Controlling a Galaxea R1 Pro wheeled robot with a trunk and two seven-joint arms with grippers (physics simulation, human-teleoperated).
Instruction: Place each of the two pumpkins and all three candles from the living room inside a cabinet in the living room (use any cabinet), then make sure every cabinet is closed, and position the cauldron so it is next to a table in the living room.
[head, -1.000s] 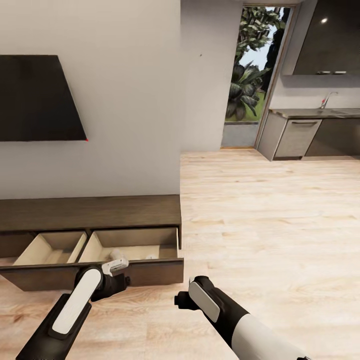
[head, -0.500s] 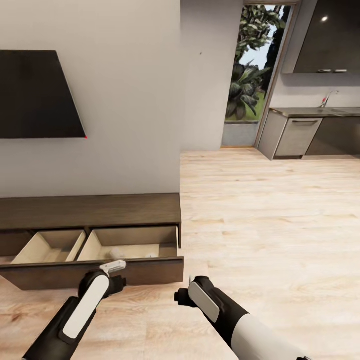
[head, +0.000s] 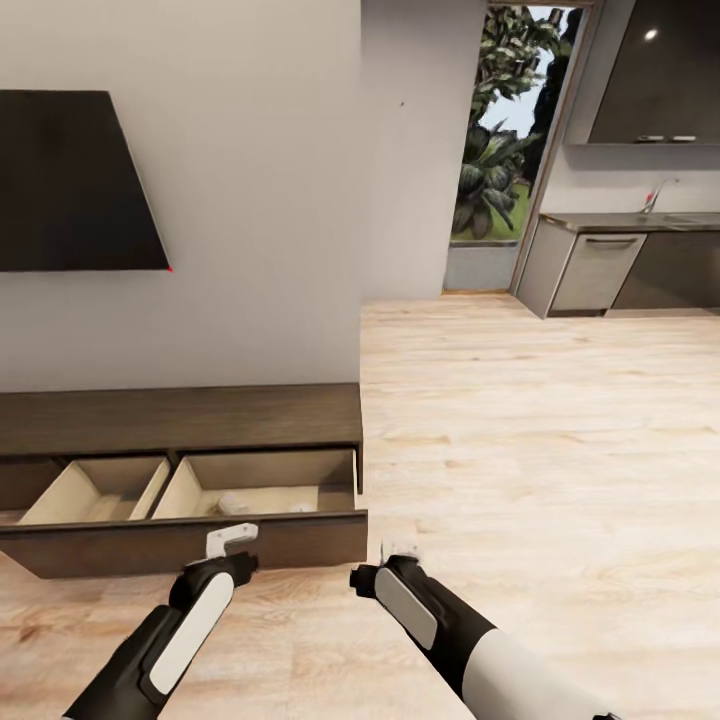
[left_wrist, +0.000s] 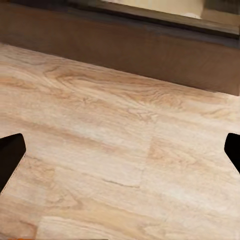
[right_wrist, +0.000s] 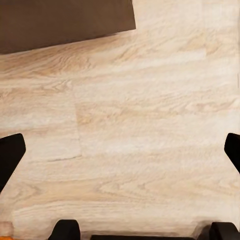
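A pale wood floor (head: 520, 450) is stretching from the living room toward a kitchen with grey units (head: 600, 270) and a garden doorway (head: 495, 150), seen from the head view. A dark television (head: 70, 180) is hanging on the white wall above the cabinet (head: 180, 420), whose two drawers are standing pulled out, showing beige lining. Small pale objects, possibly the candles (head: 232, 503), are lying in the right drawer, too small to tell for sure. The left end effector (head: 228, 540) is hovering just in front of the drawer front; the right end effector (head: 398, 552) is hanging over bare floor beside the cabinet's corner.

From the left wrist view, the left end effector's dark fingertips (left_wrist: 10, 155) are sitting wide apart, spread over floorboards, with the drawer front running just ahead.

From the right wrist view, the right end effector's fingertips (right_wrist: 10, 152) are likewise spread, holding nothing, with the cabinet's dark corner in sight.
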